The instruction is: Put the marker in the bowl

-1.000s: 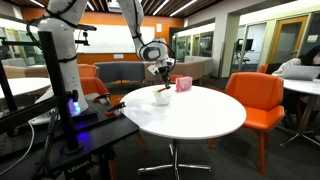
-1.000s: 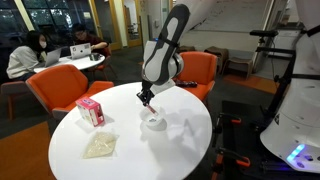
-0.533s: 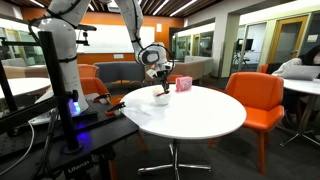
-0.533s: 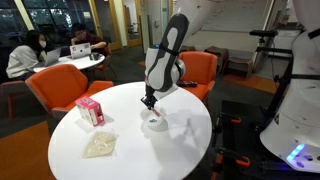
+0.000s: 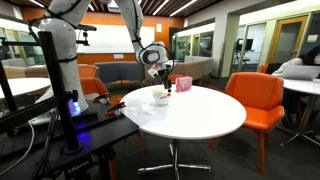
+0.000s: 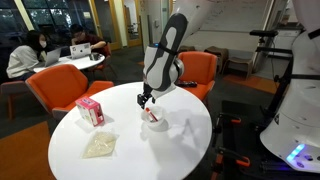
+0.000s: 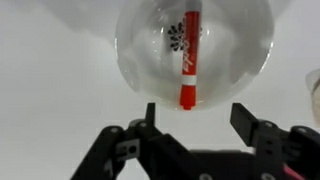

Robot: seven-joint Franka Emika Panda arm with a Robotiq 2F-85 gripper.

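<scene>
The red marker [image 7: 187,55] lies inside the small white bowl [image 7: 140,50], its tip resting on the near rim. In the wrist view my gripper [image 7: 197,120] stands open just short of the bowl, with nothing between its fingers. In both exterior views the gripper [image 5: 160,84] [image 6: 146,99] hovers a little above the bowl [image 5: 161,98] [image 6: 155,122] on the round white table [image 5: 200,115]. A bit of red from the marker [image 6: 152,115] shows in the bowl.
A pink-red box [image 5: 183,85] [image 6: 90,111] stands on the table beside the bowl. A crumpled pale bag [image 6: 100,146] lies near the table's edge. Orange chairs [image 5: 258,100] [image 6: 58,90] ring the table. The robot's stand [image 5: 65,80] is close by.
The jaws have opened and let go of the marker, which now lies in the bowl. The gripper has come down slightly above the bowl.
</scene>
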